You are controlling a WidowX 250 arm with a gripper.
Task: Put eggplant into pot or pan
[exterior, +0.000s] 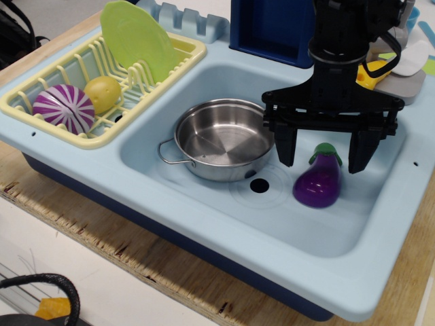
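At centre right, the gripper hangs wide open astride the eggplant in the sink; the pot sits at centre.
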